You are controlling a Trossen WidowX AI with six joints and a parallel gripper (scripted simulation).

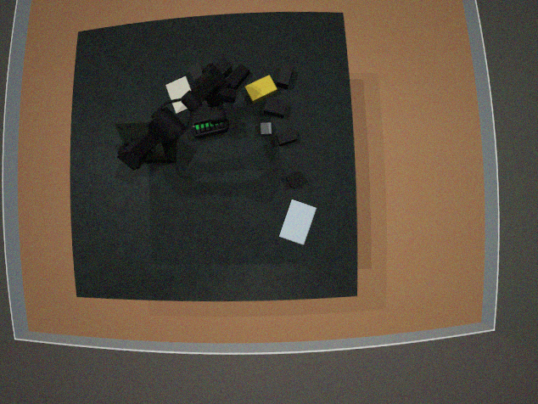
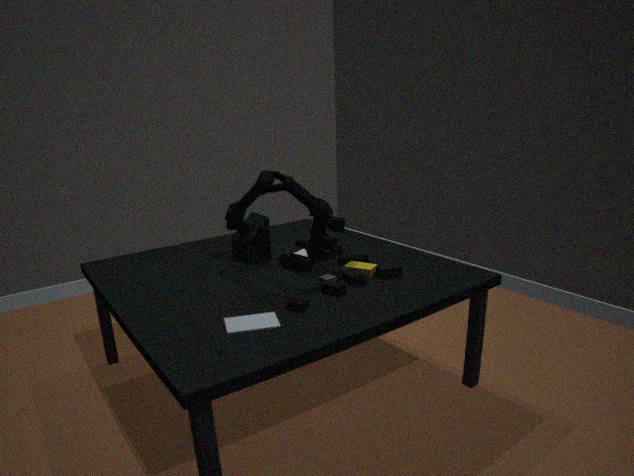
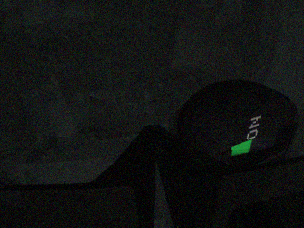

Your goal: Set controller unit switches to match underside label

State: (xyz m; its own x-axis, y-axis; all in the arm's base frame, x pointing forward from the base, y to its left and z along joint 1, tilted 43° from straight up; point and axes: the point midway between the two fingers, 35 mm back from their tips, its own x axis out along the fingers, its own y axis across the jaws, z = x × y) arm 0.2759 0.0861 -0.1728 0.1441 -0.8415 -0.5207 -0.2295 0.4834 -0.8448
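The dark grey controller unit (image 1: 210,131) (image 2: 297,262) sits on the bench, its switch row facing up. In the top view the left switches show bright green; the right ones are dark or partly hidden, so their settings cannot be read. The wrist view shows part of the unit (image 3: 216,114) at the right, with an "ON" mark and one green switch end (image 3: 241,148). My gripper (image 3: 152,132) is shut and empty, fingertips beside the unit in the wrist view; I cannot tell whether they touch it. The label on the underside is hidden.
A white module (image 1: 177,86) lies under my arm. A yellow block (image 1: 260,87) (image 2: 361,267), a small grey-topped part (image 1: 266,128) (image 2: 328,277) and several dark modules lie right of the unit. A pale flat panel (image 1: 297,221) (image 2: 251,322) lies farther off.
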